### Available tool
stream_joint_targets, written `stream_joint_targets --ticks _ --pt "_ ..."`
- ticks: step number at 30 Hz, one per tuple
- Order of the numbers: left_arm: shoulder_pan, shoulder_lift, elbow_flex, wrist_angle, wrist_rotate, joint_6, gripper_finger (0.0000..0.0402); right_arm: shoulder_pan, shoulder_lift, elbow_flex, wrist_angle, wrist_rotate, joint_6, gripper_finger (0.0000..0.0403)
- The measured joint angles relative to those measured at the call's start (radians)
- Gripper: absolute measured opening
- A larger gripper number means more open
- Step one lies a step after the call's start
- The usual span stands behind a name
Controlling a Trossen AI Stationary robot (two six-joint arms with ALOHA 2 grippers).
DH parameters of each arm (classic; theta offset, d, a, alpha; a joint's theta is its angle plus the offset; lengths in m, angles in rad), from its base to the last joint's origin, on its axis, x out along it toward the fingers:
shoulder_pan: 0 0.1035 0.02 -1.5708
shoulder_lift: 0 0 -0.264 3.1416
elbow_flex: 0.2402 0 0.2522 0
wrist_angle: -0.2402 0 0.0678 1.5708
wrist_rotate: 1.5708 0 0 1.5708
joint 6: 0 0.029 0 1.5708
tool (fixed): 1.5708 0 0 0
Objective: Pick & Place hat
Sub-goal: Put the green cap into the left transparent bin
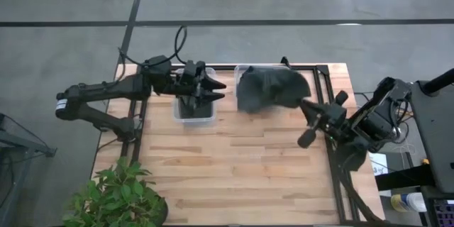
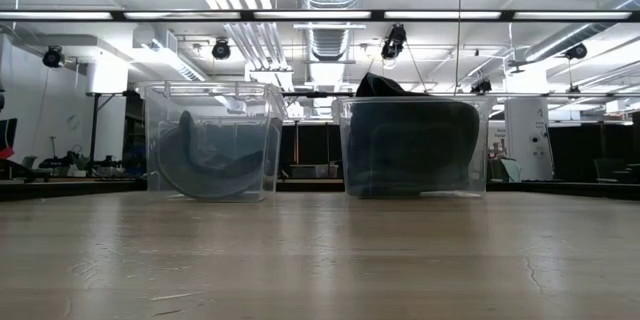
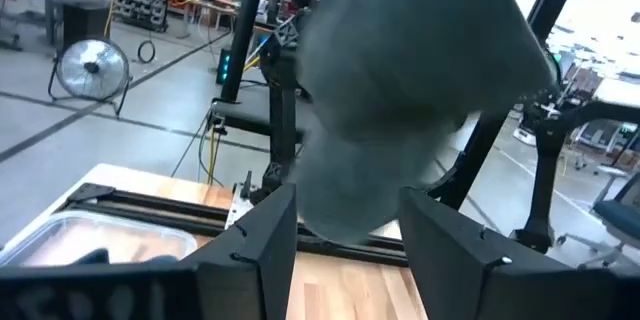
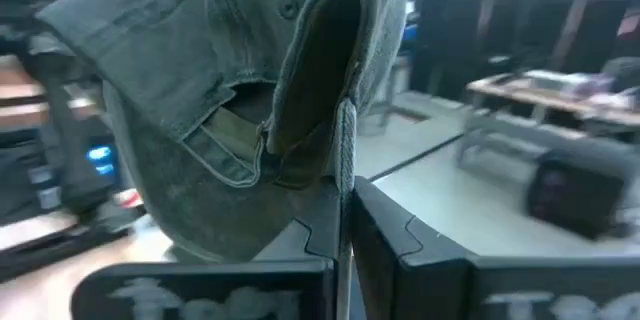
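A dark grey hat (image 1: 273, 89) covers the far right clear bin (image 1: 241, 69). In the low view another hat's top (image 2: 375, 85) pokes above that bin (image 2: 480, 150). My right gripper (image 1: 306, 105) is shut on the upper hat from the hat's right side. My left gripper (image 1: 218, 91) is open and empty over the left clear bin (image 1: 195, 117), its fingers pointing toward the hat. The left wrist view shows that hat (image 3: 410, 90) just beyond the open fingers (image 3: 260, 250). Another grey hat (image 2: 215, 160) lies curled inside the left bin (image 2: 160, 140), leaning on its wall. My right gripper (image 4: 345, 195) pinches the hat's stitched edge (image 4: 345, 145) between its two shut fingers (image 4: 385, 235). The fingers come roughly level from the table's right side. The crown (image 4: 180, 50) spreads beyond the fingers, over the right bin; whether it rests on the bin I cannot tell.
A leafy potted plant (image 1: 117, 195) stands at the table's near left corner. The wooden table (image 1: 241, 163) stretches in front of both bins. Black frame rails (image 1: 323, 78) edge the table's far and right sides. The right arm's base and gear (image 1: 418, 128) sit off the right edge.
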Motion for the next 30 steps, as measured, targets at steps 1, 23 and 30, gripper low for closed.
stream_joint_targets --ticks 1,23,30 --pt "-0.004 0.012 0.0 0.013 0.0 0.008 0.0167 -0.013 0.001 0.007 0.0 0.015 -0.016 0.0008" --pt "-0.049 0.182 0.0 0.309 -0.144 0.292 0.0167 -0.189 0.006 0.086 0.057 -0.005 -0.151 0.0008" --pt "-0.049 0.208 0.0 0.388 -0.207 0.298 0.0167 -0.188 0.007 0.086 0.058 -0.012 -0.154 0.0008"
